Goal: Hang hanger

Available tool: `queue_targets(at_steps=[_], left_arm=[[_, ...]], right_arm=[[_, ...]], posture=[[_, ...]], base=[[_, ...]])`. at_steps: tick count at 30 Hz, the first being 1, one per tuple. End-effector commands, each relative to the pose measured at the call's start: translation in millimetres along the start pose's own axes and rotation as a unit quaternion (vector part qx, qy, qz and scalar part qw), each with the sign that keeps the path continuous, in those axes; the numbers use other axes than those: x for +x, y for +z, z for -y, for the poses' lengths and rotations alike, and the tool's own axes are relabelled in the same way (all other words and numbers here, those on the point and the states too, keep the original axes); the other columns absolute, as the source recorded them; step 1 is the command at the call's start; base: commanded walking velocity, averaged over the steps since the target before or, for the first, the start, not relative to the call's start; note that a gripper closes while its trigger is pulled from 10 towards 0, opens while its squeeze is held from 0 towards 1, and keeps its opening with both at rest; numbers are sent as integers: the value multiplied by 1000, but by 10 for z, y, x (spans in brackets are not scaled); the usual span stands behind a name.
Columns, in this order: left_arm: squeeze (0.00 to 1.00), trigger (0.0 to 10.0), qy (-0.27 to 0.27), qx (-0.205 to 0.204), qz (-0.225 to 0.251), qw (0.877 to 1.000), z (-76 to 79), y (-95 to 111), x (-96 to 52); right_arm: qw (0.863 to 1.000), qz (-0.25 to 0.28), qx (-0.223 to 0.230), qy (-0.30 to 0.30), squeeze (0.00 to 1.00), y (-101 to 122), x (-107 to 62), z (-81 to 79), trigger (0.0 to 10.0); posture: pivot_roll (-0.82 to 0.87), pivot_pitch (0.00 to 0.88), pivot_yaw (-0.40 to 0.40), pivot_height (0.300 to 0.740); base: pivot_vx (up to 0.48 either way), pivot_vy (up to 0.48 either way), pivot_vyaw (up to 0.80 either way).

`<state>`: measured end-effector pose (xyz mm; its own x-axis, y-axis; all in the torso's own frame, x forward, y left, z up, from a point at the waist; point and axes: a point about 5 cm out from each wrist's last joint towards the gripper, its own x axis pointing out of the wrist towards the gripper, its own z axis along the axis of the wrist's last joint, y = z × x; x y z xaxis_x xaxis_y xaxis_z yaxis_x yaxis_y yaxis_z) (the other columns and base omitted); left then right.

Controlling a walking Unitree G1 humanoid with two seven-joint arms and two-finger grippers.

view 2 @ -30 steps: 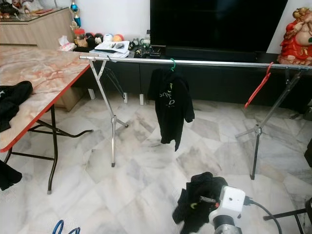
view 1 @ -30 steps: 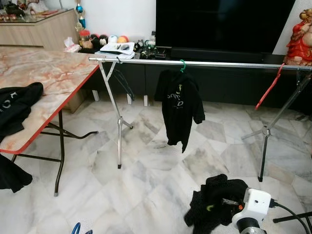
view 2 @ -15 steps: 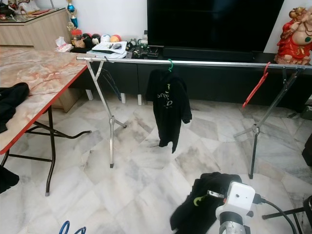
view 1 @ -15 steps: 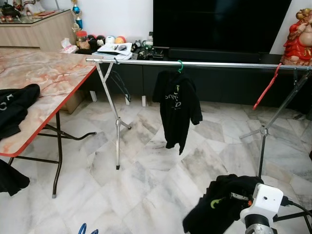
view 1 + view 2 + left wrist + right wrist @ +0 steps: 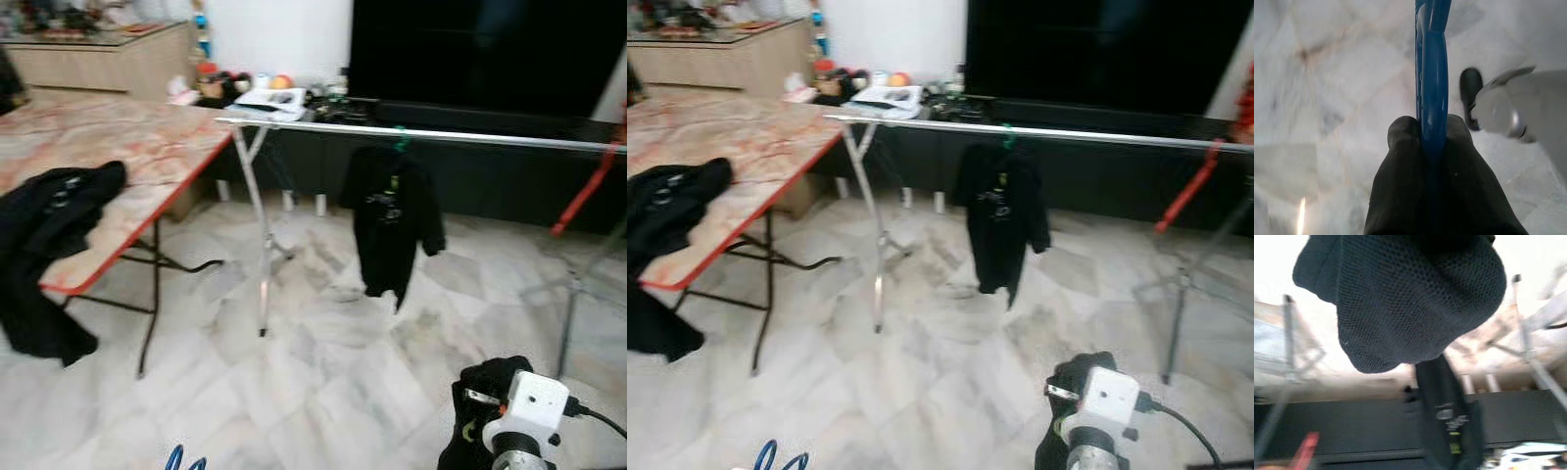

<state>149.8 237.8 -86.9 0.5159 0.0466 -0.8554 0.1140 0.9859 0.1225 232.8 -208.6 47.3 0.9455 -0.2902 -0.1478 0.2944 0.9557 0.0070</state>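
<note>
A silver clothes rail [image 5: 470, 135] runs across the room ahead of me. One black shirt [image 5: 392, 220] hangs from it on a green hanger [image 5: 400, 142], and a red hanger [image 5: 586, 186] hangs slanted near its right end. My left gripper [image 5: 1432, 128] is shut on a blue hanger [image 5: 1433, 73], whose tip pokes up at the bottom of the left eye view [image 5: 182, 458]. Low on the right, my right gripper [image 5: 482, 403] is shut on a bunched black garment [image 5: 1400, 298] that hides its fingers, just ahead of the white wrist [image 5: 529, 403].
A marble-topped folding table [image 5: 147, 147] stands on the left with a black garment [image 5: 54, 211] draped over its edge. The rail's crossed legs [image 5: 263, 255] stand on the marble floor. Behind the rail are a dark TV [image 5: 490, 49] and a low cabinet.
The whole picture has shifted right and blurred, so the camera has turned left and more of the table shows. My right arm still carries the black garment, now bunched closer to the wrist.
</note>
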Motion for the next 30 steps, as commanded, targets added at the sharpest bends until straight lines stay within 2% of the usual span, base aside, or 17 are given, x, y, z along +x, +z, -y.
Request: queue_targets(at_steps=[1,6,11,17,21,30], left_arm=[[0,10000,6,0,-11,1000,-41,-45,-13],[0,10000,8,12,-19,1000,-43,-44,-9],[0,10000,5,-12,-19,1000,-34,-53,-8],[0,10000,19,-16,-47,999,-106,-190,-47],[0,10000,19,-17,-48,999,-132,-195,-54],[0,10000,23,-17,-50,998,-192,-188,-64]], right_arm=[[1000,20,3,7,0,74,13,-34,10000],[1000,16,14,5,0,74,28,-44,10000],[1000,20,19,3,0,104,53,-14,10000],[999,28,21,8,0,157,95,-51,10000],[999,31,34,4,0,193,117,-67,10000],[999,32,27,7,0,204,130,-109,10000]], posture=[[56,0,52,740],[57,0,52,740],[71,0,39,740],[79,0,27,740],[82,1,25,740],[90,21,23,740]], base=[[0,0,800],[0,0,320],[0,0,0],[0,449,0],[0,472,0],[0,469,0]])
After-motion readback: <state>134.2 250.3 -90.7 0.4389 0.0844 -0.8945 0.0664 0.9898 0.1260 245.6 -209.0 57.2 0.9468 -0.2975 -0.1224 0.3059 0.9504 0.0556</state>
